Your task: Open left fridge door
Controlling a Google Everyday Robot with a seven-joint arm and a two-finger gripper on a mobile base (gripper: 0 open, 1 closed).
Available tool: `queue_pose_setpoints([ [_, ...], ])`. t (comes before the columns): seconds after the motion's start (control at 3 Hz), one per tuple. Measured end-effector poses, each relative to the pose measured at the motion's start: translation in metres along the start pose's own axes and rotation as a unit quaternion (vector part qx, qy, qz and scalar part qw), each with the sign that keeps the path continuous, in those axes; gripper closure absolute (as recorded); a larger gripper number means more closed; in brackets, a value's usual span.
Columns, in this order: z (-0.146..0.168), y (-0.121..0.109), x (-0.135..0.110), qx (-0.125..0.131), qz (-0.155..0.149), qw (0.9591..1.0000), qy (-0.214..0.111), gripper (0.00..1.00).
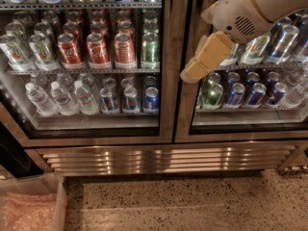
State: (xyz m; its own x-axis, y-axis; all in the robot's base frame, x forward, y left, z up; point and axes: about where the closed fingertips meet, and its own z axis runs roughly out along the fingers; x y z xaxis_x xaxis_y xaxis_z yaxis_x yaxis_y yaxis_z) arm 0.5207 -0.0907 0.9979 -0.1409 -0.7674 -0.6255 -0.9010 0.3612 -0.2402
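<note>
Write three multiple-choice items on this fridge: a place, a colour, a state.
1. The hand is: A over the floor; B in front of the right door's inner edge; C beside the bin.
2. The three cans left of the green can are: A red; B purple; C black.
3. The left door is: A wide open; B ajar; C shut.
Answers: 1 B: it overlaps that door's frame. 2 A: their bodies are red. 3 C: its frame sits flush with the right door's.

Speckled floor bears fridge, perhaps bin; claw above.
</note>
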Motion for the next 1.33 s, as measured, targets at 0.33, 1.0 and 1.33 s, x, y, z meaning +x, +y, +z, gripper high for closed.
queue_pose_setpoints([
  [0.33, 0.017, -0.029, -0.02, 0.012, 0.008, 0.9996, -0.023, 0.0],
  [1.0, 0.027, -0.045, -0.034, 0.026, 0.01, 0.999, -0.035, 0.0],
  [1.33, 0.044, -0.055, -0.048, 0.025, 0.014, 0.9984, -0.049, 0.0],
])
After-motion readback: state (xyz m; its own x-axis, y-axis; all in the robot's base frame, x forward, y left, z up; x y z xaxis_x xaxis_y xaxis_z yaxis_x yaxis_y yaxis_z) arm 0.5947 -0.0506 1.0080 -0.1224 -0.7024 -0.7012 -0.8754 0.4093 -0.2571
